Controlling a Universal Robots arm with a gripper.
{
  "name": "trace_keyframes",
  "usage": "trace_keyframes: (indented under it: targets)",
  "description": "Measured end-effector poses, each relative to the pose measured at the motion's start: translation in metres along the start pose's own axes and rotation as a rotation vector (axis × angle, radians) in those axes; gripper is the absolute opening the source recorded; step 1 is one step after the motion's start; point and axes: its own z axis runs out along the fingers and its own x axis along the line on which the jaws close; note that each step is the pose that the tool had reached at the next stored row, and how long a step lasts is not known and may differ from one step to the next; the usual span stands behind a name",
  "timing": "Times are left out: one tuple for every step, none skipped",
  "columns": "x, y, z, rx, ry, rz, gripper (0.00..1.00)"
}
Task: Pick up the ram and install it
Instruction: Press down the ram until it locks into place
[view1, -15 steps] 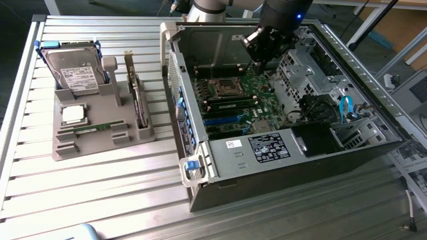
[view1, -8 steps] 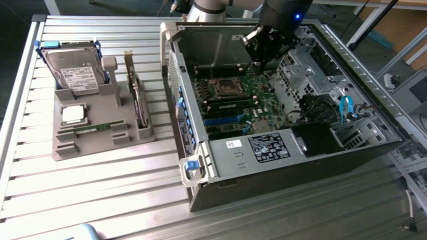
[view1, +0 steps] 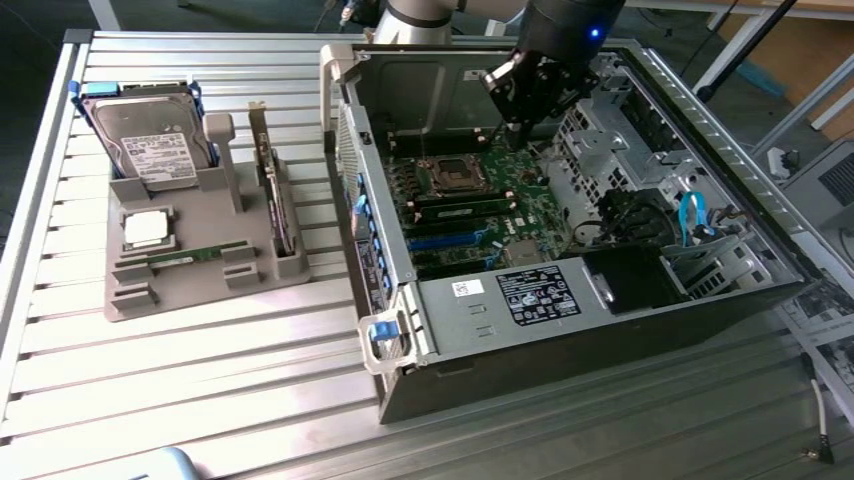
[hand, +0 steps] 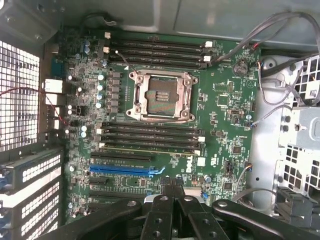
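The ram (view1: 187, 257) is a thin green stick lying flat in the grey holder tray (view1: 134, 300), at the exterior view's left, outside the computer case. My gripper (view1: 515, 128) hangs inside the open case (view1: 441, 330), above the motherboard (view1: 514, 195) and far from the tray. In the wrist view my gripper (hand: 172, 184) is shut, its black fingers (hand: 165, 200) pressed together with nothing between them. It is over the board. Beyond it lie the empty processor socket (hand: 161, 95) and two banks of memory slots (hand: 150, 135). The slot nearest the blue connector (hand: 125, 170) seems to hold a stick.
The tray also carries a hard drive (view1: 158, 145), a square silver processor (view1: 147, 228) and an upright expansion card (view1: 276, 200). Inside the case, drive cages (view1: 601, 130), loose cables (hand: 280, 30) and a blue cable (view1: 691, 215) sit beside the board. Slatted metal table (view1: 200, 400) all around.
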Motion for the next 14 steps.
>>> trace_keyframes:
  targets:
    - [0.0003,0.0002,0.0000,-0.0017,-0.0002,0.000,0.10]
    - [0.0008,0.0003,0.0001,-0.0031,-0.0004,0.000,0.10]
    - [0.0016,0.0005,0.0001,-0.0044,-0.0005,0.000,0.10]
    - [0.0023,0.0007,0.0001,-0.0052,-0.0006,0.000,0.10]
    - [0.0028,0.0007,0.0001,-0.0052,-0.0005,0.000,0.10]
    - [0.0031,0.0008,0.0000,-0.0052,-0.0006,0.000,0.10]
    - [0.0040,0.0010,-0.0001,-0.0051,-0.0004,0.000,0.10]
    - [0.0048,0.0011,-0.0002,-0.0050,-0.0004,0.000,0.10]
    - [0.0056,0.0013,-0.0001,-0.0051,-0.0004,0.000,0.10]
    - [0.0065,0.0015,-0.0001,-0.0052,-0.0004,0.000,0.10]
    - [0.0071,0.0016,-0.0002,-0.0052,-0.0005,0.000,0.10]
    - [0.0077,0.0017,-0.0002,-0.0052,-0.0005,0.000,0.10]
    - [0.0079,0.0017,-0.0002,-0.0051,-0.0004,0.000,0.10]
    - [0.0079,0.0017,-0.0002,-0.0051,-0.0004,0.000,0.10]
